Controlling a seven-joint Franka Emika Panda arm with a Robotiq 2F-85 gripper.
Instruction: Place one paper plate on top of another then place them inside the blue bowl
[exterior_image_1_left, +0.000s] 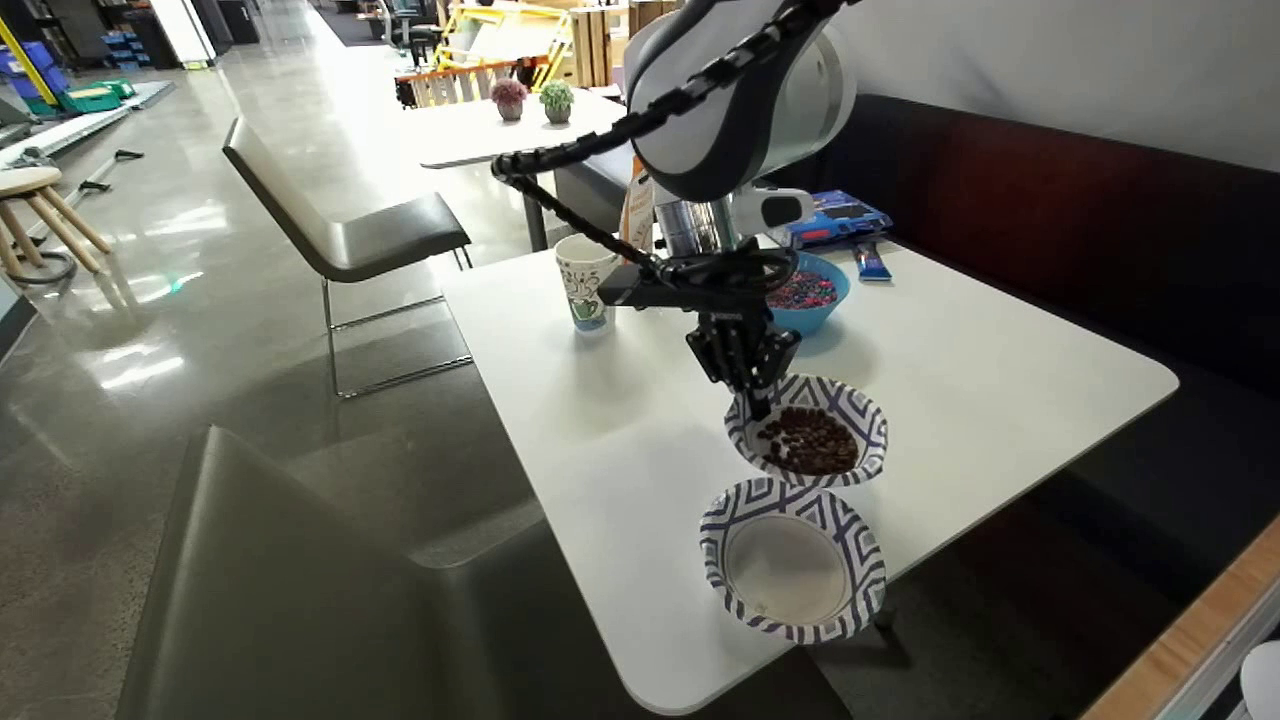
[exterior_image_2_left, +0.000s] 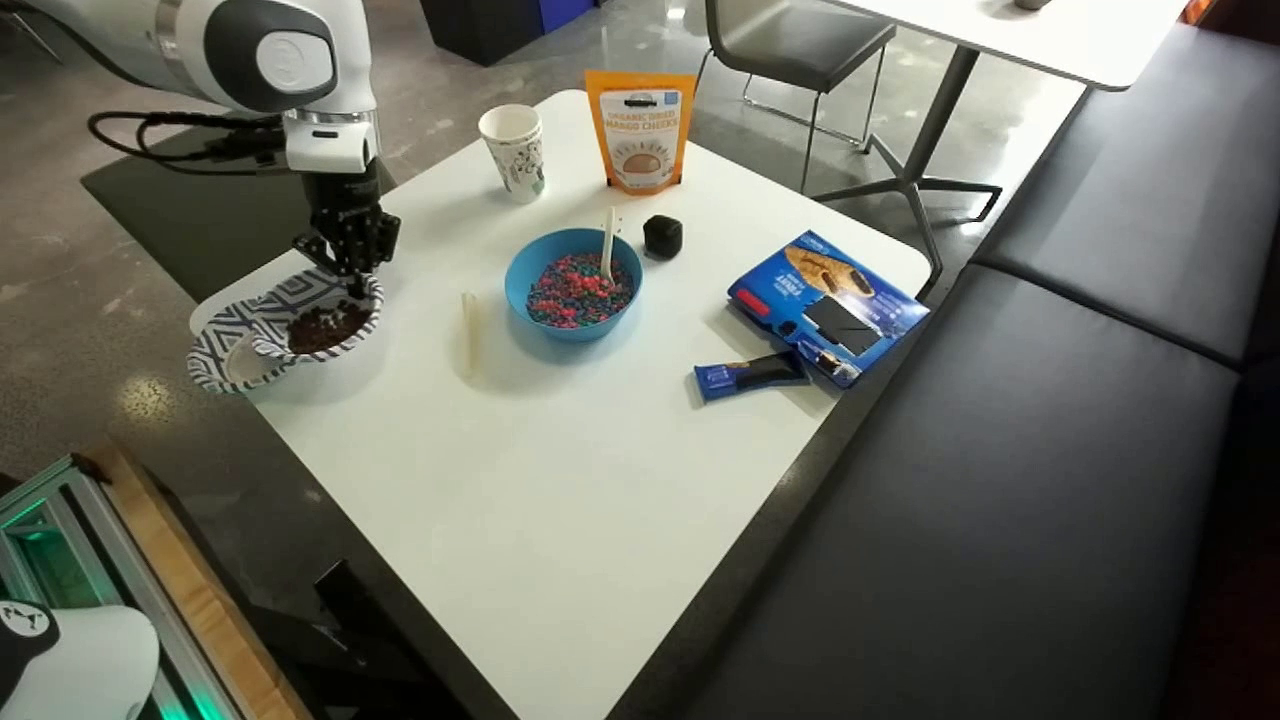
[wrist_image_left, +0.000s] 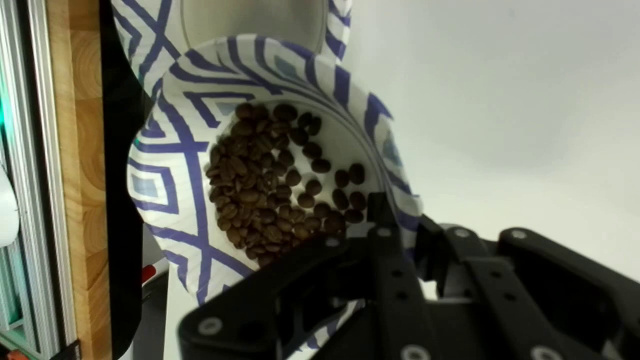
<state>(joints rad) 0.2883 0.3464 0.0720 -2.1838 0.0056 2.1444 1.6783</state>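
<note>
A patterned white-and-purple paper plate, shaped like a shallow bowl, holds brown beans. Its rim overlaps the edge of a matching empty paper plate at the table's corner. Both also show in the other views, the bean plate in the middle of the wrist view and the empty one above it. My gripper is shut on the bean plate's rim, one finger inside and one outside. I cannot tell whether that plate is lifted. The blue bowl stands mid-table with colourful bits and a white spoon.
A paper cup, an orange pouch and a small dark object stand beyond the bowl. A blue box and a wrapped bar lie by the bench. A pale stick lies between bowl and plates.
</note>
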